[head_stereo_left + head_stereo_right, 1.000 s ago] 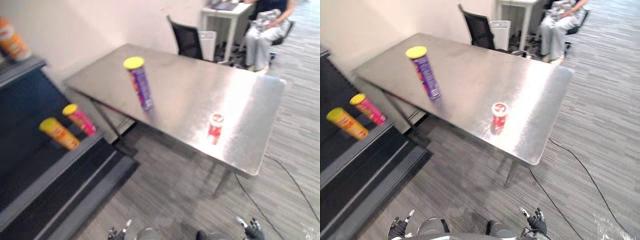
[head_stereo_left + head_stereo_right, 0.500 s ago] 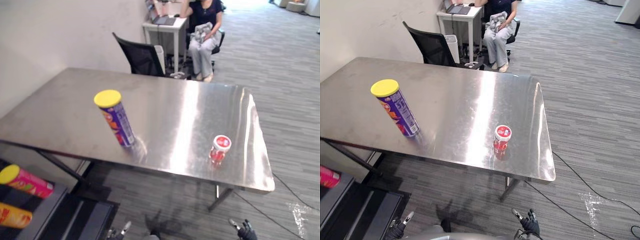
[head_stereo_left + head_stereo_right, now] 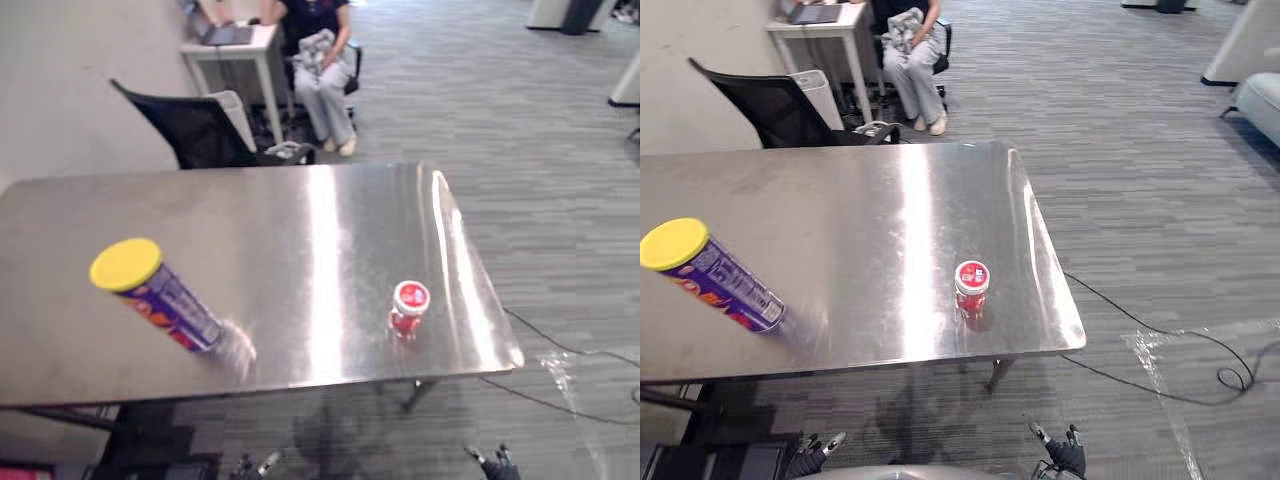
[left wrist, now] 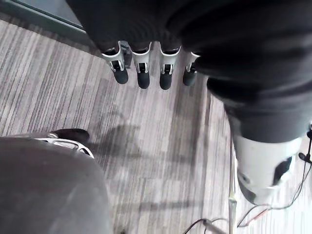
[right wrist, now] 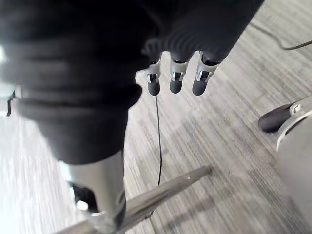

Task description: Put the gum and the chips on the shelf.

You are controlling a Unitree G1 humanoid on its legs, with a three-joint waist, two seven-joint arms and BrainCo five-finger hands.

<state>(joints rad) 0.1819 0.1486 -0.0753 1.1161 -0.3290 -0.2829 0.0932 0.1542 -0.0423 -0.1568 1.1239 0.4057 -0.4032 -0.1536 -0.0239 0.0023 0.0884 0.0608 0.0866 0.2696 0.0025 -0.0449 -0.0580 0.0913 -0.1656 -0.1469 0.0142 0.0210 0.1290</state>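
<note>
Hanging short of the table's [image 3: 870,200] near edge, both hands are empty. The left hand [image 4: 143,73] shows straight, relaxed fingers over grey carpet [image 4: 161,146]. The right hand [image 5: 175,80] looks the same and touches nothing.

The chips [image 3: 715,285] stand on the table toward its near left part, a tall can with a yellow lid and a purple label marked in orange. The gum [image 3: 971,287] sits toward the table's near right part, close to the near edge and well apart from the chips. It is a small red tub with a white lid. The print on both is too small to make out.

The can is probably light and stiff, but smooth and tall, so it would tip easily. A wrap of fingers and thumb round its middle looks safest. The gum tub looks light, hard and slick, and a pinch across its sides just under the lid should hold it.

Beyond the table's far edge is a black chair [image 3: 770,105]. Farther off, a person [image 3: 910,50] sits beside a white desk [image 3: 825,25].
</note>
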